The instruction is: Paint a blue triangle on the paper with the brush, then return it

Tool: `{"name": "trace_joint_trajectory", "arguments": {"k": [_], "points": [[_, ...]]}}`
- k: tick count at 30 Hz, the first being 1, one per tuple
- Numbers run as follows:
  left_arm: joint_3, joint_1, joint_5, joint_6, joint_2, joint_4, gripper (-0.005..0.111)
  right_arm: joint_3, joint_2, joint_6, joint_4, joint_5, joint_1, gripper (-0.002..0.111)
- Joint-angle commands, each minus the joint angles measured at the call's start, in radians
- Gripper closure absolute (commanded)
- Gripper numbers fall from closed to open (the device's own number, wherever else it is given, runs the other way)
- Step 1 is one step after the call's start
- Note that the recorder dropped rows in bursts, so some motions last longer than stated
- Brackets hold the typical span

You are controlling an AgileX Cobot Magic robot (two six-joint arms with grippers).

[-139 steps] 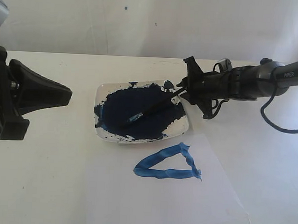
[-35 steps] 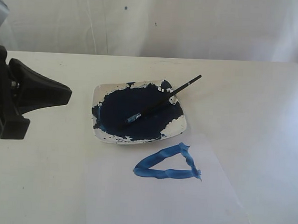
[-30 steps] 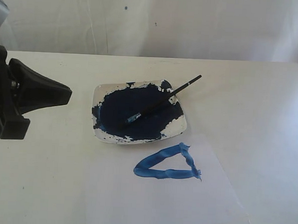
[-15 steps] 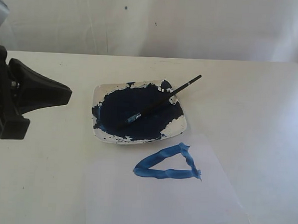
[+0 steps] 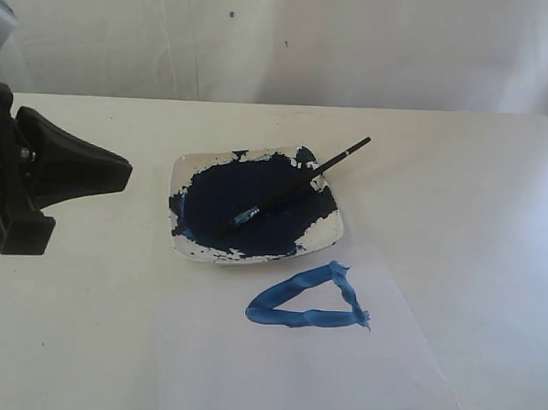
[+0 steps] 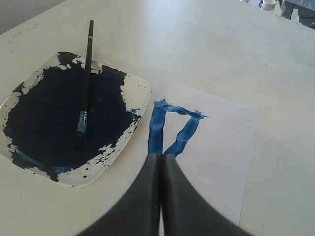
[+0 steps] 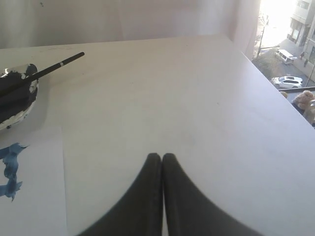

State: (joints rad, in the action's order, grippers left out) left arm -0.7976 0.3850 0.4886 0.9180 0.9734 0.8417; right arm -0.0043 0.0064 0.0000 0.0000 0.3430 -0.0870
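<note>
Wrist views alone show both jaws pressed together, empty; brush (image 5: 298, 182) rests across the dish (image 5: 329, 229).

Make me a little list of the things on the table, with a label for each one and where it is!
brush: lies across the paint dish, tip in the dark paint, handle end past the rim
paint dish: white, holds a navy pool
blue triangle: on the paper, next to the dish
paper: flat on the white table
left pincer: shut, empty
right pincer: shut, empty
</note>
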Motion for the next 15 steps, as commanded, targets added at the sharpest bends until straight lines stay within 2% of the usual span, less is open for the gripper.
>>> {"name": "trace_joint_trajectory", "arguments": {"k": [1, 8, 15], "points": [[0.006, -0.004, 0.003, -0.003, -0.02, 0.018, 0.107, 0.004, -0.006, 0.0, 0.0, -0.007, 0.008, 0.108], [0.006, -0.015, 0.004, -0.003, -0.217, 0.018, 0.107, 0.004, -0.006, 0.0, 0.0, -0.008, 0.018, 0.108], [0.006, -0.123, -0.015, -0.003, -0.499, 0.018, 0.107, 0.004, -0.006, 0.0, 0.0, -0.008, 0.058, 0.108]]}}
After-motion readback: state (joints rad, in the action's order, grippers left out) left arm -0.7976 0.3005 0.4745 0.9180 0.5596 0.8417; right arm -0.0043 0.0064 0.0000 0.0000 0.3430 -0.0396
